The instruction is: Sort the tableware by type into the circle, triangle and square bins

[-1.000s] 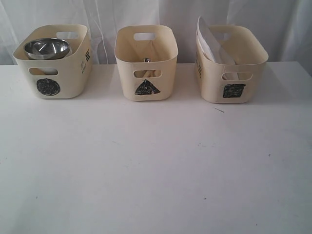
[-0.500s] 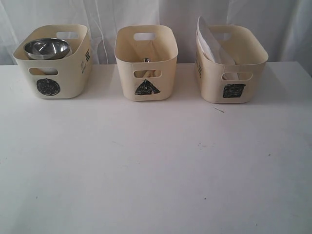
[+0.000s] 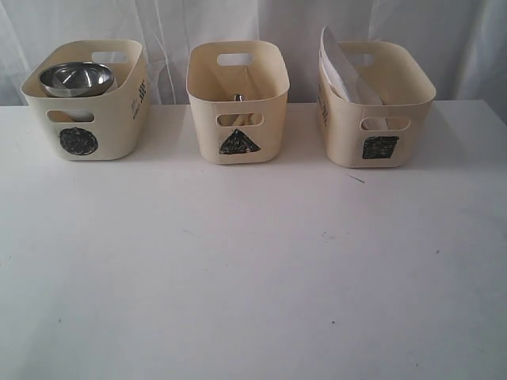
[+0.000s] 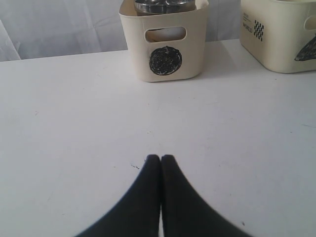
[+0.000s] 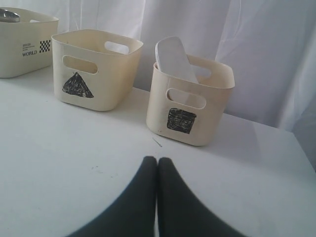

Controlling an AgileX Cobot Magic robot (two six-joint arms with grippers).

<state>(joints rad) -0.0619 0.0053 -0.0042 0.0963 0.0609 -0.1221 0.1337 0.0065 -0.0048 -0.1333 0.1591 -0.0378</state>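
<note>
Three cream tubs stand in a row at the back of the white table. The circle bin (image 3: 83, 99) on the left holds a steel bowl (image 3: 76, 78); steel rims (image 4: 163, 5) show at its top in the left wrist view. The triangle bin (image 3: 238, 101) in the middle shows a bit of steel cutlery (image 3: 238, 98) inside. The square bin (image 3: 376, 103) on the right holds the white plate (image 3: 337, 63) leaning on edge. My left gripper (image 4: 160, 158) and right gripper (image 5: 157, 160) are both shut and empty, well above the table. Neither arm shows in the exterior view.
A white curtain hangs behind the bins. A thin dark line (image 3: 356, 178) lies on the table just before the square bin. The table's right edge (image 5: 302, 148) runs close beside the square bin.
</note>
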